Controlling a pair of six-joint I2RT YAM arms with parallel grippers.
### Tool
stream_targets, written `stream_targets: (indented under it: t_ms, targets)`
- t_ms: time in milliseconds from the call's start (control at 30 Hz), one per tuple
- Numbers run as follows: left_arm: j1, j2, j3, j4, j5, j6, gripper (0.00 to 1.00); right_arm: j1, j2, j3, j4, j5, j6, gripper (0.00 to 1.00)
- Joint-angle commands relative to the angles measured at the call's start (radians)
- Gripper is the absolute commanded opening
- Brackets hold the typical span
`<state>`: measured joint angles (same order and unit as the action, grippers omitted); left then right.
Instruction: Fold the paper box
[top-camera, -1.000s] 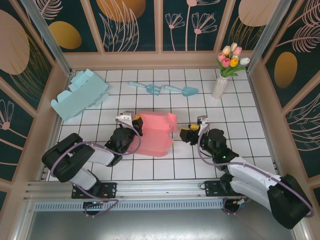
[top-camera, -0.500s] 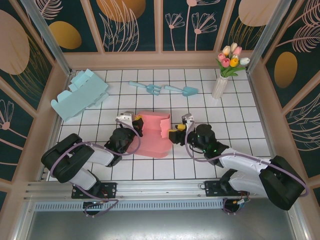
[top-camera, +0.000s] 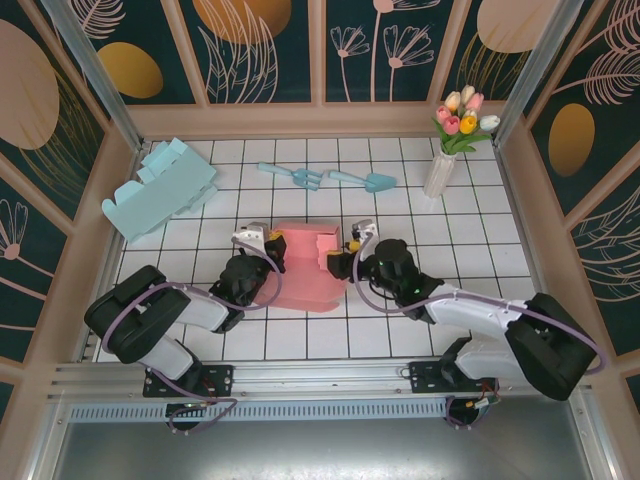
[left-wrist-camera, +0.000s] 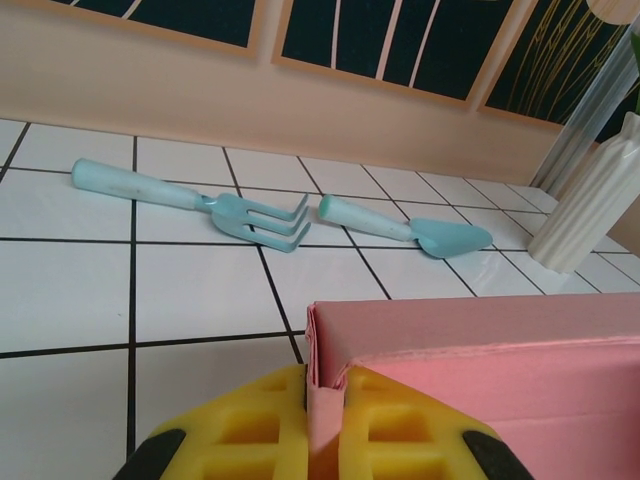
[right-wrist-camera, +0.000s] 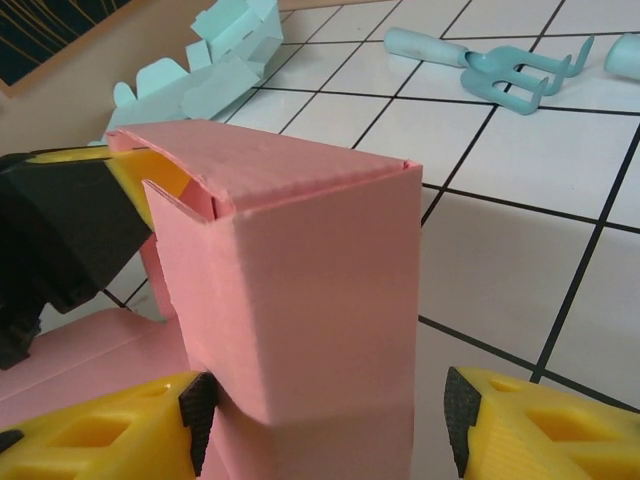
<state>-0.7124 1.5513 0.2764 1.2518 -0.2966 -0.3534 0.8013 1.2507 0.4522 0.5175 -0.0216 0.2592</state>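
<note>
Got the pink paper box (top-camera: 300, 278) sitting in the middle of the white tiles (top-camera: 450, 240), partly folded, right end standing up as a wall. Pinching its left edge with the left gripper (left-wrist-camera: 322, 400), clamped tight on the cardboard. Straddling the raised end with the right gripper (right-wrist-camera: 325, 405), jaws apart, far finger clear of it. Spotting a teal fork (left-wrist-camera: 215, 205) and trowel (left-wrist-camera: 415, 228) further back.

White-tiled bench (top-camera: 480, 300) with dark grid lines; a pink paper box (top-camera: 305, 270) rests near its middle; a pale blue flattened box (top-camera: 160, 190) lies far left; a teal fork (top-camera: 292, 176) and trowel (top-camera: 365, 181) lie side by side near the far edge; a white vase (top-camera: 440, 172) stands far right.
</note>
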Motion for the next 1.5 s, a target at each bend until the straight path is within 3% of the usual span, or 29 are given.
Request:
stream_targets:
  t_ms: [0, 300, 633, 967, 1067, 1167, 1333, 1467]
  targets:
    - [0.000, 0.004, 0.027, 0.004, 0.004, 0.011, 0.00, 0.014, 0.039, 0.048, -0.016, 0.098, -0.022, 0.63]
    - [-0.001, -0.039, 0.032, -0.080, -0.065, -0.003, 0.00, 0.067, 0.172, 0.132, -0.083, 0.336, -0.053, 0.42]
    - [-0.043, -0.183, 0.043, -0.290, -0.377, -0.013, 0.00, 0.093, 0.374, 0.249, -0.164, 0.717, -0.024, 0.16]
    - [-0.095, -0.176, 0.090, -0.372, -0.636, -0.006, 0.00, 0.092, 0.503, 0.385, -0.257, 0.962, 0.071, 0.14]
    - [-0.095, -0.176, 0.085, -0.357, -0.638, -0.017, 0.00, 0.074, 0.500, 0.375, -0.222, 0.939, 0.086, 0.15]
    - [-0.096, -0.168, 0.085, -0.350, -0.625, -0.018, 0.00, 0.023, 0.481, 0.343, -0.166, 0.780, 0.095, 0.17]
    - [-0.096, -0.147, 0.092, -0.357, -0.661, -0.019, 0.00, -0.056, 0.457, 0.296, -0.116, 0.620, 0.132, 0.17]
    - [-0.096, -0.126, 0.103, -0.361, -0.686, -0.023, 0.00, -0.082, 0.444, 0.235, 0.036, 0.408, 0.072, 0.21]
